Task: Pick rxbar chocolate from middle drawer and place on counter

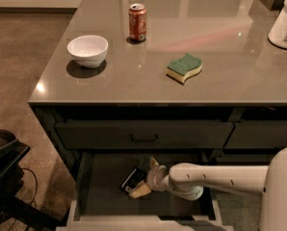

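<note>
Camera view: rxbar chocolate (132,179) beside pincer (146,176), middle drawer (101,197).

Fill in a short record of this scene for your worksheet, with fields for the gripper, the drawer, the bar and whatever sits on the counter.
gripper: gripper is low inside the open drawer, right at the bar
middle drawer: middle drawer is pulled out, dark floor showing
rxbar chocolate: rxbar chocolate lies on the drawer floor, not yet on the counter
counter: counter holds four things
on counter, left: white bowl
on counter, rear: red can, upright
on counter, middle: green-and-yellow sponge
on counter, right edge: white plastic tub, partly cut off
</note>
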Robot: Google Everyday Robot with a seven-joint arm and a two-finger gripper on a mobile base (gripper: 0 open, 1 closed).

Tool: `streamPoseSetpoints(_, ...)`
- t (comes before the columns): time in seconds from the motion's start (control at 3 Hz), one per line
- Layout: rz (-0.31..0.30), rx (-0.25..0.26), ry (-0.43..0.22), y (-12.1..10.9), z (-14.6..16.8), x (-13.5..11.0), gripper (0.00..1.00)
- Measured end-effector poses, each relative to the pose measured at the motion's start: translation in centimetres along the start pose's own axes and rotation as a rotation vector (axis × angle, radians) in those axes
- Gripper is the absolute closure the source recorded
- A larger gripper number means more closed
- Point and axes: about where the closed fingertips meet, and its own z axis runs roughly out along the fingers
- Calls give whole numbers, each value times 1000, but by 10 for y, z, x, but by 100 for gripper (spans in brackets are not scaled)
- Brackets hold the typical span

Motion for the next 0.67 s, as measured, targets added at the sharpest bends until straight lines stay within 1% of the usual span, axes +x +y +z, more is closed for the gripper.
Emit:
streamPoseSetpoints(0.33,33,-17,-20,9,10,-2,0)
streamPoseSetpoints(0.67,70,-52,-46,20,18,-11,0)
